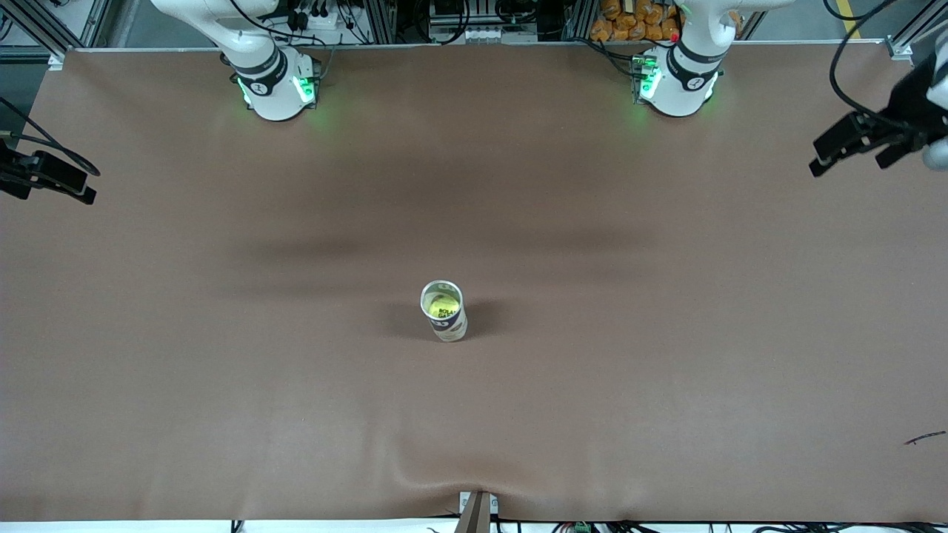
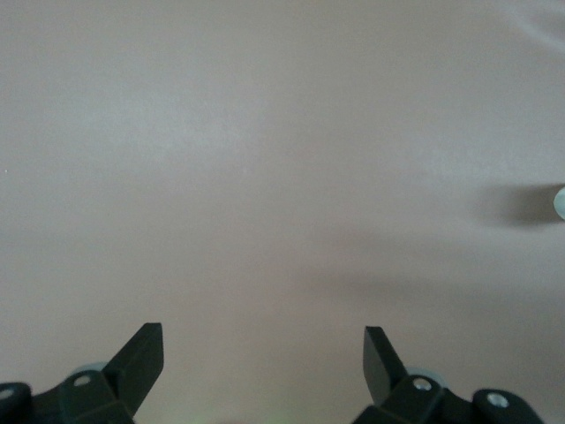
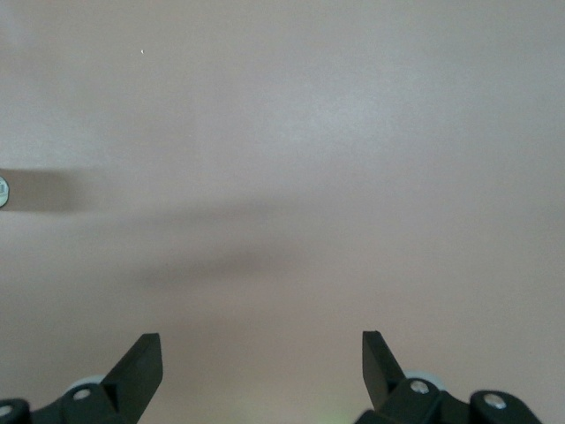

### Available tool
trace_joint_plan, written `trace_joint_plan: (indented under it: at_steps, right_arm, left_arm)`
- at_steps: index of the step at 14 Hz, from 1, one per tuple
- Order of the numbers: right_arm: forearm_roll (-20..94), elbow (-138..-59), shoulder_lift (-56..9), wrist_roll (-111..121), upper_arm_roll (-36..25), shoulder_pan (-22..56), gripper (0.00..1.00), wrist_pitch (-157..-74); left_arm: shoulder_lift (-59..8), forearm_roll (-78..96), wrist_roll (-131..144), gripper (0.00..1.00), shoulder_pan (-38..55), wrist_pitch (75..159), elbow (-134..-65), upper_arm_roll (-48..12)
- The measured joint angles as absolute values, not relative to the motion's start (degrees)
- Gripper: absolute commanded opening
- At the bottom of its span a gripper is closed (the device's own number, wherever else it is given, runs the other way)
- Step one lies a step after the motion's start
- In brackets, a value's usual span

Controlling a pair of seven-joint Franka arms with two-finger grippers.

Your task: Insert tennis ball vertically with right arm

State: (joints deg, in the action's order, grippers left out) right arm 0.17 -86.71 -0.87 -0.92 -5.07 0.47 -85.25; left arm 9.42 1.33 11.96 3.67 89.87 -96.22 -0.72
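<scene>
An open tennis ball can (image 1: 448, 326) stands upright at the middle of the brown table. A yellow tennis ball (image 1: 442, 303) sits inside it, seen through the open top. My right gripper (image 1: 63, 181) hangs over the right arm's end of the table, away from the can, open and empty. In the right wrist view its gripper (image 3: 262, 344) is spread over bare table, with the can (image 3: 3, 191) at the picture's edge. My left gripper (image 1: 848, 152) is moving over the left arm's end, open and empty (image 2: 265, 340). The can (image 2: 560, 203) just shows at the edge of the left wrist view.
The two arm bases (image 1: 274, 85) (image 1: 678, 81) stand along the table edge farthest from the front camera. A small metal bracket (image 1: 478, 509) sits at the nearest edge. A thin dark scrap (image 1: 924, 438) lies near the left arm's end.
</scene>
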Motion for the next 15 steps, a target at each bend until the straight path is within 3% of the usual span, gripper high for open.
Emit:
trace_joint_plan:
  at_steps: [4,15]
  right_arm:
    - [0.2,-86.7,-0.9,-0.9,-5.2,0.5,1.00,-85.2]
    - [0.2,-86.7,-0.9,-1.0,-5.2,0.5,1.00,-85.3]
  left_arm:
    - [12.5,1.3,12.0,1.00,5.3,89.7,-100.6,0.0]
    - [13.3,-2.5,4.5,1.00,5.9,88.2,-99.5,0.8]
